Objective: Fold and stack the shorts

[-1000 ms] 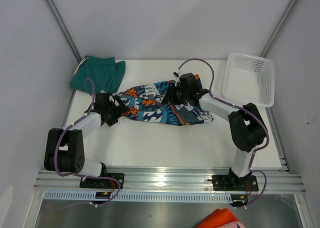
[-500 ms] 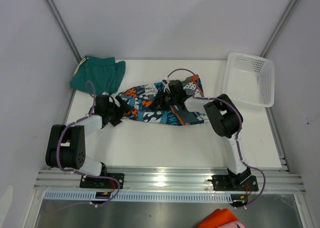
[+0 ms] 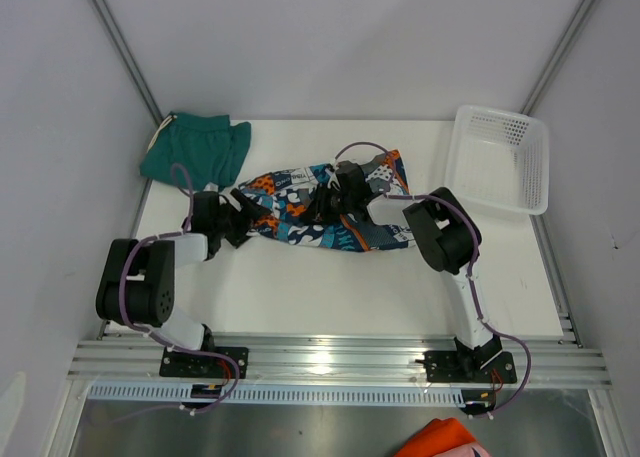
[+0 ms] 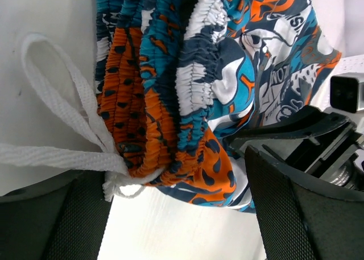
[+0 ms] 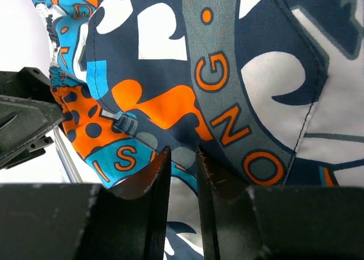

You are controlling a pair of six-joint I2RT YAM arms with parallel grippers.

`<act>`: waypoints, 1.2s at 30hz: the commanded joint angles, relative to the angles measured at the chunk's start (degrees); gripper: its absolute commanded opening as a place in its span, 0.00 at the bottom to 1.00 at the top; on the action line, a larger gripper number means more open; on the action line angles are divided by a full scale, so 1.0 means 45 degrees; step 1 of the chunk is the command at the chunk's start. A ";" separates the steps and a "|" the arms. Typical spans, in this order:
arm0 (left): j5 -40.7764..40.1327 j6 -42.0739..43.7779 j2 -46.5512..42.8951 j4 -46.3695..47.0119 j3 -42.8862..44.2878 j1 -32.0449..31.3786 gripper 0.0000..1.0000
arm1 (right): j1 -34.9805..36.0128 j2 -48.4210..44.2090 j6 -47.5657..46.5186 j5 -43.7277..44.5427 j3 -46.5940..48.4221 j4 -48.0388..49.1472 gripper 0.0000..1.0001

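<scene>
The printed shorts (image 3: 345,229) lie crumpled across the middle of the table. Their gathered waistband (image 4: 170,100) and white drawstring (image 4: 62,129) point left. My left gripper (image 3: 238,222) is open, its fingers either side of the waistband's end (image 4: 170,174) and not closed on it. My right gripper (image 3: 325,199) is over the shorts' middle, its jaws drawn close together but not yet closed on the printed fabric (image 5: 183,155). The printed shorts (image 5: 227,72) fill that view. The teal-green shorts (image 3: 195,147) lie bunched at the back left corner, apart from both grippers.
A white mesh basket (image 3: 500,157) stands at the back right. A plain orange cloth (image 3: 440,442) shows below the front rail. The two grippers are close together; the right one's black body (image 4: 307,135) shows in the left wrist view.
My right arm has come down onto the printed shorts, and its jaws have narrowed. The left gripper has edged toward the waistband.
</scene>
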 commanded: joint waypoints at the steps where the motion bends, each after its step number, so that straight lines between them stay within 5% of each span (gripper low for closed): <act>1: 0.0043 -0.0848 0.0648 0.1324 -0.0616 0.0087 0.91 | 0.0019 0.0007 -0.0164 0.0193 -0.0249 -0.0131 0.27; 6: -0.0756 -0.1085 0.0688 0.1544 -0.0657 0.0126 0.76 | 0.0117 0.0007 -0.0552 0.0465 -0.0094 -0.0889 0.26; 23: -0.0621 -0.0283 0.1332 0.4043 -0.0637 0.0498 0.67 | 0.0136 0.0046 -0.1335 0.0545 -0.0172 -0.1635 0.25; 34: -0.0719 -0.0166 0.1274 0.4218 -0.0695 0.0888 0.19 | 0.0156 0.0027 -0.1550 0.0564 -0.0230 -0.1791 0.24; 36: -0.0699 -0.0127 0.1254 0.4395 -0.0792 0.0888 0.00 | 0.0156 0.0046 -0.1550 0.0584 -0.0230 -0.1830 0.24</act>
